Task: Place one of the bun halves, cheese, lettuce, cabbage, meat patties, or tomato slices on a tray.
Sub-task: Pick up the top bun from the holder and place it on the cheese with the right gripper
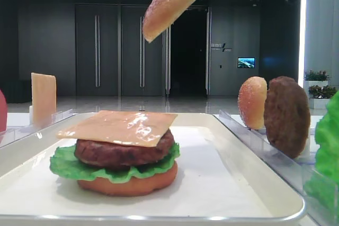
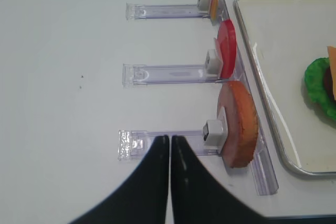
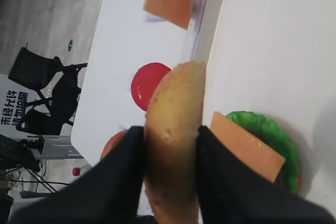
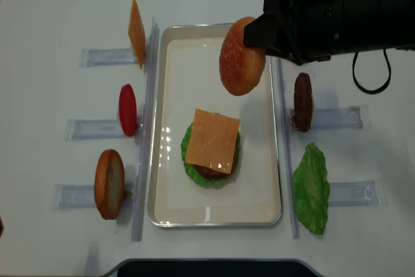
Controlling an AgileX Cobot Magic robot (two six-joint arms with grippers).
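Observation:
My right gripper (image 3: pixel 172 150) is shut on a domed, speckled bun half (image 3: pixel 176 129), held on edge. From above, that bun half (image 4: pixel 241 56) hangs over the far right part of the off-white tray (image 4: pixel 214 222), with the gripper (image 4: pixel 259 34) behind it. On the tray stands a stack: orange bun bottom (image 1: pixel 127 182), lettuce (image 1: pixel 66 163), meat patty (image 1: pixel 124 152), cheese (image 1: pixel 119 126) on top. My left gripper (image 2: pixel 169 139) is shut and empty, above the table beside the nearest left rack.
Clear racks flank the tray. The left ones hold a cheese slice (image 4: pixel 136 32), a tomato slice (image 4: pixel 128 109) and an orange bun piece (image 4: pixel 109 183). The right ones hold another bun half (image 1: pixel 252 102), a patty (image 4: pixel 302 102) and a lettuce leaf (image 4: pixel 311 186).

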